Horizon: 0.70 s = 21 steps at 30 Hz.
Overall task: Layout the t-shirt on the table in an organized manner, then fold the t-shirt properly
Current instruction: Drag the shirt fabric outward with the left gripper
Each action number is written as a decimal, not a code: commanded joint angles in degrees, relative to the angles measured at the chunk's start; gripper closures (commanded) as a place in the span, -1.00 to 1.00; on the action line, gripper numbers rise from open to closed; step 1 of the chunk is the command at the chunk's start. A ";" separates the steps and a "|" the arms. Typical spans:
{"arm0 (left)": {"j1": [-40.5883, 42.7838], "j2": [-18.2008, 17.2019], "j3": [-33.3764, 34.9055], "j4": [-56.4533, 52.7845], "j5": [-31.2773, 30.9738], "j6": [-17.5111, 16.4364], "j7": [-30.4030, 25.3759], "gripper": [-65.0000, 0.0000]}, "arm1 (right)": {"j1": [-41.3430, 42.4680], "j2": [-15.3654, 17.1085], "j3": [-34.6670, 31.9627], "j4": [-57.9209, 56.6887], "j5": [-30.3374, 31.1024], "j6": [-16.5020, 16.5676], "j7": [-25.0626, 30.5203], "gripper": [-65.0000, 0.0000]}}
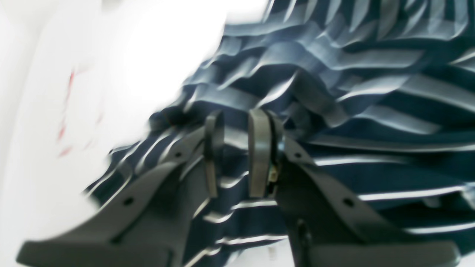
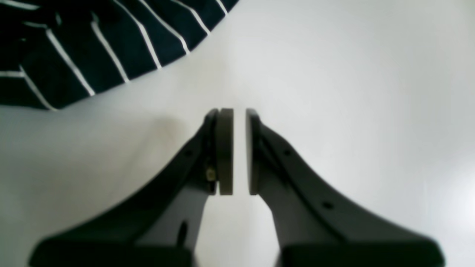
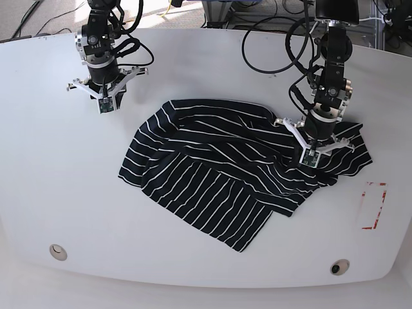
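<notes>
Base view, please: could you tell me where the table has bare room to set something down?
The table is bare along its left side, and in front between the t-shirt and the two round fittings. It is crowded at right, where the left gripper stands over bunched cloth beside the red-outlined mark.

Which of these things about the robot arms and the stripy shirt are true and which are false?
1. The dark navy cloth t-shirt with thin white stripes lies crumpled on the smooth white table. True.
2. The shirt is folded into a neat square. False: it is spread out unevenly with bunched folds.
3. The left gripper is right over the striped cloth. True.
4. The right gripper is pinching the shirt. False: it is above bare table, with nothing between its fingers.
5. A small red-outlined rectangle mark is on the table near the shirt. True.
</notes>
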 commanded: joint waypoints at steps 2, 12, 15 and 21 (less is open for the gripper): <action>0.25 -0.53 -0.37 0.98 0.12 0.64 0.06 0.67 | 0.35 0.24 0.12 1.37 -0.04 -0.37 1.24 0.82; -0.02 -0.53 -1.69 0.81 0.03 0.64 0.06 0.67 | 0.44 0.24 -1.64 1.37 -0.04 -0.37 1.32 0.82; -0.19 -0.53 -1.78 0.72 0.03 0.55 0.06 0.67 | 1.32 0.33 -2.96 1.72 -0.04 -0.37 1.32 0.81; -0.19 -0.61 -1.78 0.98 0.03 0.38 0.06 0.67 | 2.90 0.33 -5.68 1.98 -0.22 -0.72 1.24 0.68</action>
